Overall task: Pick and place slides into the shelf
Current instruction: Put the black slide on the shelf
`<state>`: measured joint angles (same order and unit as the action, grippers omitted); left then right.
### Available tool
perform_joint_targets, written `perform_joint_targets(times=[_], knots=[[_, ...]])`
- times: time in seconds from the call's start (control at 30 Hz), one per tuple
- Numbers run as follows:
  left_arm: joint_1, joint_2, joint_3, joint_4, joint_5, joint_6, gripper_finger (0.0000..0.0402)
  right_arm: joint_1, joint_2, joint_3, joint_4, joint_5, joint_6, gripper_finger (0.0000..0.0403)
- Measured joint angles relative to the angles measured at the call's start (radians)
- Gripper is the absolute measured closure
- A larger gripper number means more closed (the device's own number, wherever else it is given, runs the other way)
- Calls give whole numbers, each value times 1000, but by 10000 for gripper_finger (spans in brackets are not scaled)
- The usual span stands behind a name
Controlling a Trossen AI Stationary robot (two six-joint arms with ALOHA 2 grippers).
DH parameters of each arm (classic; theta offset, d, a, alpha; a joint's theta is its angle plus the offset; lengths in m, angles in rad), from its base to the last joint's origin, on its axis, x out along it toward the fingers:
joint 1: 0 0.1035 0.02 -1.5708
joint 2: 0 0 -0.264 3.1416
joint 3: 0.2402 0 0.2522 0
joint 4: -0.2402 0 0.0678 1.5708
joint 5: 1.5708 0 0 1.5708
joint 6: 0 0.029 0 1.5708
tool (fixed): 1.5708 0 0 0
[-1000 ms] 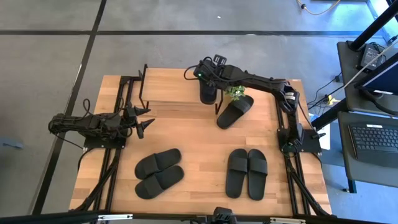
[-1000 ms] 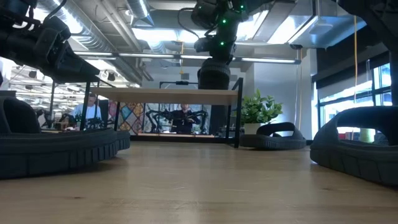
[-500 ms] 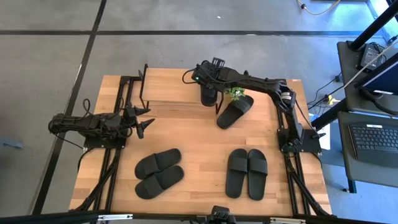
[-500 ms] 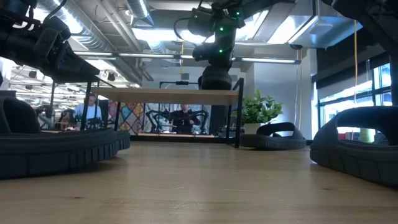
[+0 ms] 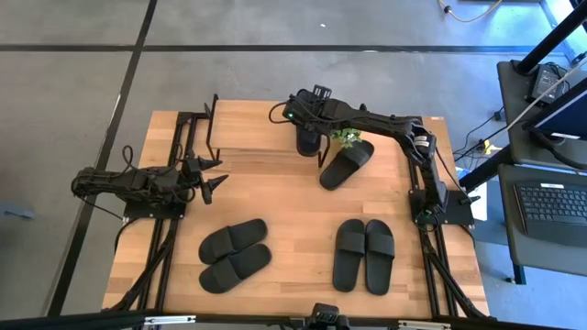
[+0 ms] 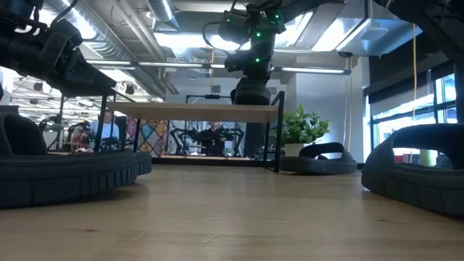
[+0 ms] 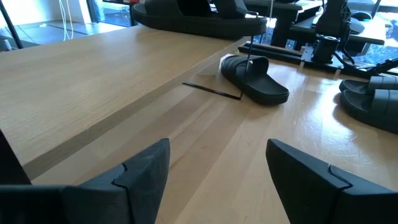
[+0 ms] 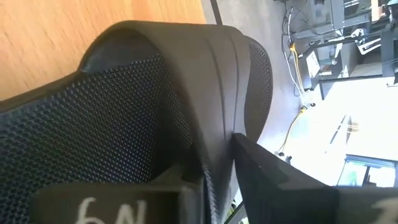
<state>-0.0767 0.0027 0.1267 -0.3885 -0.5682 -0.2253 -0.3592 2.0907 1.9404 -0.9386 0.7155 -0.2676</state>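
Grey floor surrounds the wooden worktop in the high view. At upper centre, the right end effector sits over the shelf, its fingers just opening around the strap of one slide resting on the shelf's plank top. Another slide lies just right of it beside a small plant. Two pairs lie in the lower half. At left, the left end effector hovers with fingers spread.

Grey floor crossed by dark lines. Desk with laptop at right. Ceiling pipes, strip lights overhead, bright window at right.
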Motion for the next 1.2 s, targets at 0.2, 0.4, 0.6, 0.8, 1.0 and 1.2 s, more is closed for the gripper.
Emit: perform_joint_targets(times=[0.2, 0.4, 0.6, 0.8, 1.0, 1.2], knots=[[0, 0, 0, 0, 0, 0, 143, 0, 0, 0, -1, -4, 1, 280], [0, 0, 0, 0, 0, 0, 143, 0, 0, 0, -3, -5, 1, 229], [0, 0, 0, 0, 0, 0, 143, 0, 1, 0, -10, -5, 1, 211], [0, 0, 0, 0, 0, 0, 143, 0, 1, 0, -23, -3, 2, 210], [0, 0, 0, 0, 0, -1, 143, -1, 1, 25, -53, -70, 9, 210], [0, 0, 0, 0, 0, -1, 143, 0, 2, 75, -121, -122, 45, 210]])
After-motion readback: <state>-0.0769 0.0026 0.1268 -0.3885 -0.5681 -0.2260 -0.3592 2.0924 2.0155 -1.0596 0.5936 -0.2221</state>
